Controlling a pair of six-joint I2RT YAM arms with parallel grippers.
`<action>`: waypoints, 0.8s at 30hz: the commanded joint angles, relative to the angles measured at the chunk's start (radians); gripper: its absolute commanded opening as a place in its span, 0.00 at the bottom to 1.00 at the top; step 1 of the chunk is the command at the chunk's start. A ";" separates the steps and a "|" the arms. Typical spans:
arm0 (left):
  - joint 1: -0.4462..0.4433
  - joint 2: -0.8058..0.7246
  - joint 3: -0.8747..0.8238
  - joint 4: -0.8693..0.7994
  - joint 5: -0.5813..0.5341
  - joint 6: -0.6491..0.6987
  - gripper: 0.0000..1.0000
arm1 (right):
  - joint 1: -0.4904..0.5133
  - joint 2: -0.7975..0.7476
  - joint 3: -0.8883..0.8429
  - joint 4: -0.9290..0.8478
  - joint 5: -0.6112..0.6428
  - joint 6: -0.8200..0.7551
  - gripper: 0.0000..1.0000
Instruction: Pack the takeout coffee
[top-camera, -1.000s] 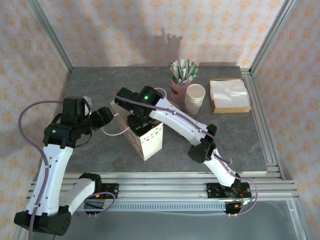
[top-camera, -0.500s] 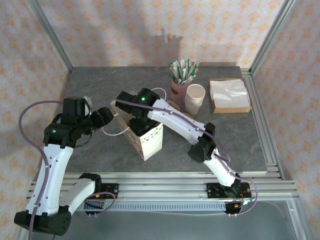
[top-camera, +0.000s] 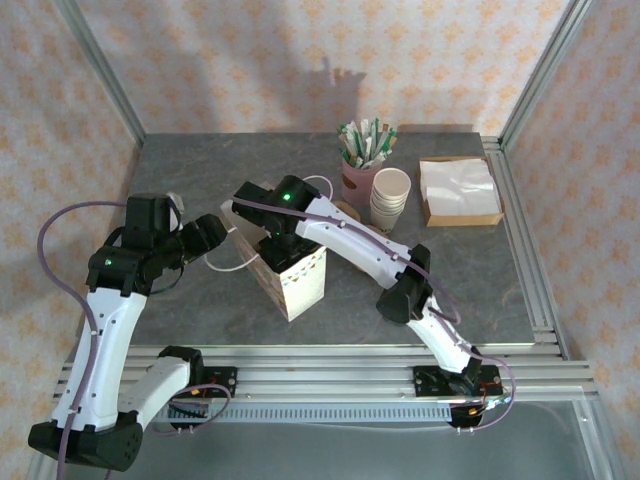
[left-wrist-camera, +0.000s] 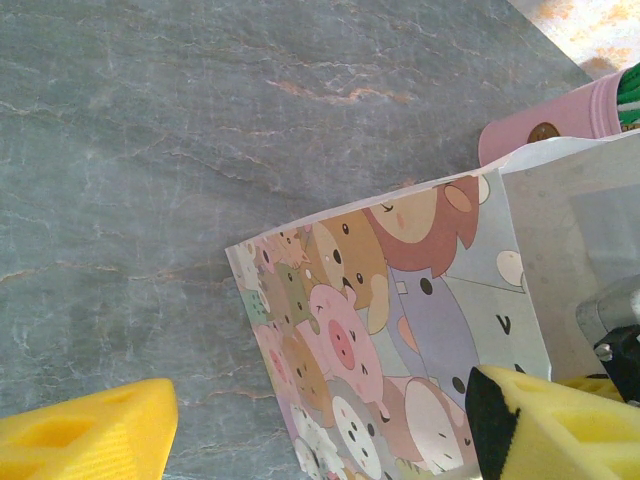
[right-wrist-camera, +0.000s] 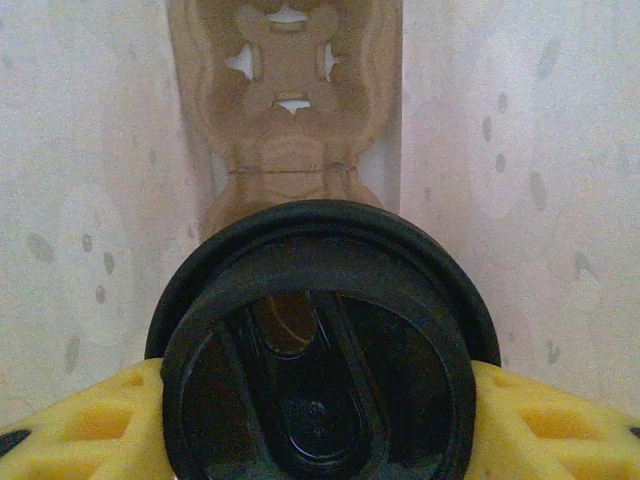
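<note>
Right gripper (right-wrist-camera: 318, 425) is down inside the tall printed paper bag (top-camera: 300, 285), mid-table. Its yellow foam fingers (right-wrist-camera: 90, 425) are clamped on the takeout coffee (right-wrist-camera: 318, 375), a small cup with a round black plastic lid. They pinch it from both sides just under the lid rim, and the lid hides the cup wall. The cup is inside the bag, upright, and I can't tell if it's touching bottom. A brown die-cut cardboard insert (right-wrist-camera: 285, 150) lies further down in the bag.

Left gripper (left-wrist-camera: 322, 420) sits at the bag's left side with its jaws apart. The bag edge lies between them, not pinched as far as I can see.

Handling, my read:
- Weight depends on fill, which I can't see.
- The paper wall is probably soft and will crush if over-squeezed.
- The lid is stiffer but slick and could pop off, so don't carry by it.
- The best hold is where it is now, on the wall right below the rim, where the rolled lip stiffens it.
- Keep it vertical, since any tilt risks a spill through the sip hole.
- The bag is light and floppy and will tip if the arm drags on the rim.

Compared with a second ago, the right wrist has sunk a touch deeper and nearer, so the cup is slightly lower. The left arm, the bag and the grip look unchanged.
</note>
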 joint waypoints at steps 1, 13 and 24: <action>-0.005 -0.001 -0.005 0.016 -0.028 0.018 0.77 | -0.006 -0.042 -0.015 -0.136 -0.006 0.005 0.54; -0.007 -0.002 0.000 0.015 -0.029 0.017 0.77 | -0.012 -0.037 -0.046 -0.129 0.017 0.003 0.54; -0.007 -0.004 -0.003 0.014 -0.029 0.015 0.77 | -0.023 -0.046 -0.109 -0.049 -0.017 -0.006 0.54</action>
